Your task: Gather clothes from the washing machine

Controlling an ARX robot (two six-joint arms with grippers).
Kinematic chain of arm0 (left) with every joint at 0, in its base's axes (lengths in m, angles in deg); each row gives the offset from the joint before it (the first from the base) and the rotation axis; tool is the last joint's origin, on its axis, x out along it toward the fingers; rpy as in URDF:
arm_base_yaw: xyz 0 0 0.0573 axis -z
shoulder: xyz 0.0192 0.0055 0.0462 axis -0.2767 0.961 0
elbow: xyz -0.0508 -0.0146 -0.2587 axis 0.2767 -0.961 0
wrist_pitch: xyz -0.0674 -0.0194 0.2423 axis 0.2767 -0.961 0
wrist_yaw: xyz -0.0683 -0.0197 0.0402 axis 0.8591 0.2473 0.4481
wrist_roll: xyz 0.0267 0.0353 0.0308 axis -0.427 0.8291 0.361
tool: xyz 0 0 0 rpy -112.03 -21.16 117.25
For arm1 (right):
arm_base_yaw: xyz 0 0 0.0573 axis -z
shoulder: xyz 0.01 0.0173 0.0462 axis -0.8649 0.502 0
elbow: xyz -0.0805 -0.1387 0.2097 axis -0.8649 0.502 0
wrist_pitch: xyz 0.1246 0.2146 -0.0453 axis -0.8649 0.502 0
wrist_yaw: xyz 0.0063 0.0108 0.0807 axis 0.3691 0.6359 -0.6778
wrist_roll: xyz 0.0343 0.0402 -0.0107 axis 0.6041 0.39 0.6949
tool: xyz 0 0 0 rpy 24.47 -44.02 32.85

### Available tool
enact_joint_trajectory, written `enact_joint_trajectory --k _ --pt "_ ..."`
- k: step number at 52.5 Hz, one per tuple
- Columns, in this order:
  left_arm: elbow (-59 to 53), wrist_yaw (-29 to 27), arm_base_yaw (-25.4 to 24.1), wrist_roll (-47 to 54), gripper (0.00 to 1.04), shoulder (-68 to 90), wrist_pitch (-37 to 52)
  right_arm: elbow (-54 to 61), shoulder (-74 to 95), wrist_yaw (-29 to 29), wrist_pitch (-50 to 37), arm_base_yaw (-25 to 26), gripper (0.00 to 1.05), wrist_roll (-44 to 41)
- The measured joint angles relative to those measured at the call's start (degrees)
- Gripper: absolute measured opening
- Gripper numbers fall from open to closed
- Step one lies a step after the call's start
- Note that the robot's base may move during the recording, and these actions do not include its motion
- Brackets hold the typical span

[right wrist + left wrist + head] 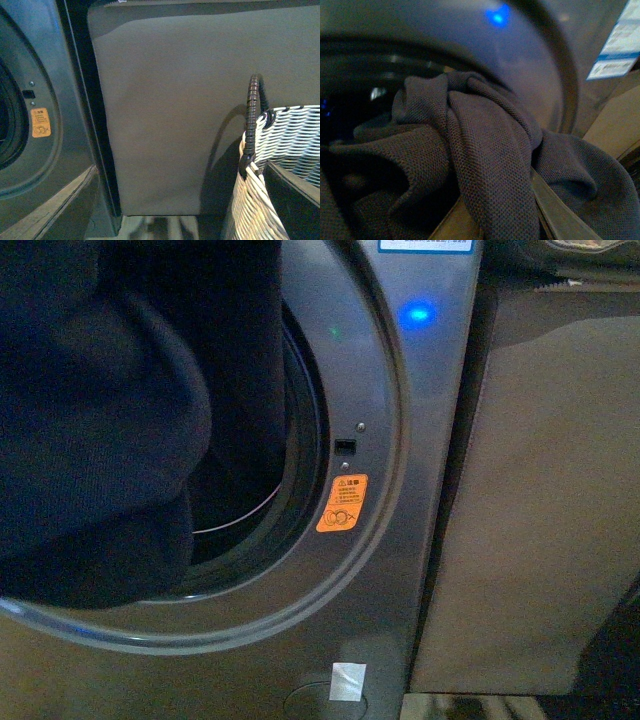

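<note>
The clothes (pixel 100 420), a dark knitted garment, hang bunched up close in front of the washing machine's (pixel 400 440) round porthole and cover the left of the front view. In the left wrist view my left gripper (pixel 505 222) is shut on a twisted fold of the clothes (pixel 485 150), which drapes over both fingers (pixel 560 215); the drum behind is dark. My right gripper (pixel 170 212) is open and empty, held between the washing machine's front (pixel 65 125) and a woven basket (pixel 285 135). Neither arm shows in the front view.
An orange sticker (pixel 342 503) and a door latch slot (pixel 345 445) sit on the porthole rim. A blue light (pixel 418 312) glows above. A plain beige panel (pixel 540 500) stands to the machine's right. The basket has a dark braided handle (pixel 252 115).
</note>
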Motion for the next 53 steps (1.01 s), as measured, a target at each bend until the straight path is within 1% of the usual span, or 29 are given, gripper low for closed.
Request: enact_joint_trajectory --k 11,24,34,40,46,53 --pt "9.42 -1.79 4.79 0.35 0.13 0.42 -3.63 0.0 0.0 0.0 0.0 0.0 0.97 0.0" --pt "25.29 -4.98 11.17 2.43 0.13 6.62 -9.55 0.0 0.0 0.0 0.0 0.0 0.97 0.0" --pt "47.43 -7.78 20.79 6.08 0.13 16.57 -17.92 0.0 0.0 0.0 0.0 0.0 0.97 0.0" --pt "60.11 -8.41 26.6 6.1 0.13 22.12 -21.44 0.0 0.0 0.0 0.0 0.0 0.97 0.0" --pt "63.41 -8.2 28.37 6.03 0.13 22.97 -21.9 0.0 0.0 0.02 0.0 0.0 0.97 0.0" --pt "63.93 -8.22 28.63 5.95 0.13 22.99 -21.97 0.0 0.0 0.0 0.0 0.0 0.97 0.0"
